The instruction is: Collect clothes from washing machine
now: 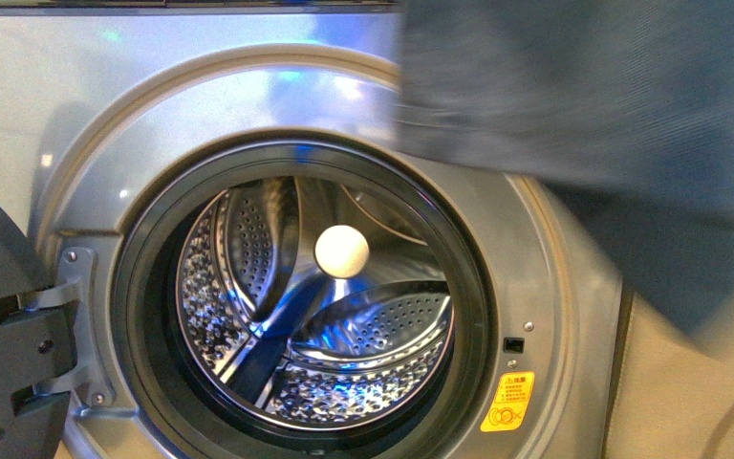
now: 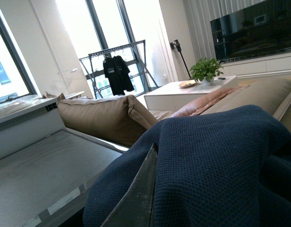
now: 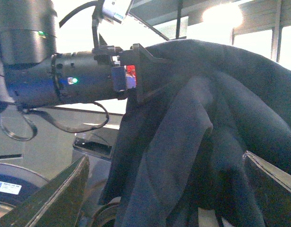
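Observation:
The clothes (image 1: 593, 86), one dark navy garment, hang blurred at the upper right of the front view, outside the washing machine (image 1: 554, 287). Its door (image 1: 0, 335) is swung open to the left, and no cloth shows in the steel drum (image 1: 344, 382). In the left wrist view the clothes (image 2: 216, 165) drape over my left gripper (image 2: 157, 156), which is shut on them; one finger (image 2: 136, 198) shows. In the right wrist view the clothes (image 3: 207, 118) hang from my left gripper (image 3: 145, 71). My right gripper (image 3: 165, 158) is open, with the cloth hanging between its fingers (image 3: 55, 198).
A white round knob (image 1: 341, 251) sits at the back of the drum. A yellow sticker (image 1: 507, 402) is at the machine's lower right. Beige sofa cushions (image 2: 103, 116), a white table (image 2: 183, 92) with a plant (image 2: 205, 70) and a drying rack (image 2: 117, 71) stand behind.

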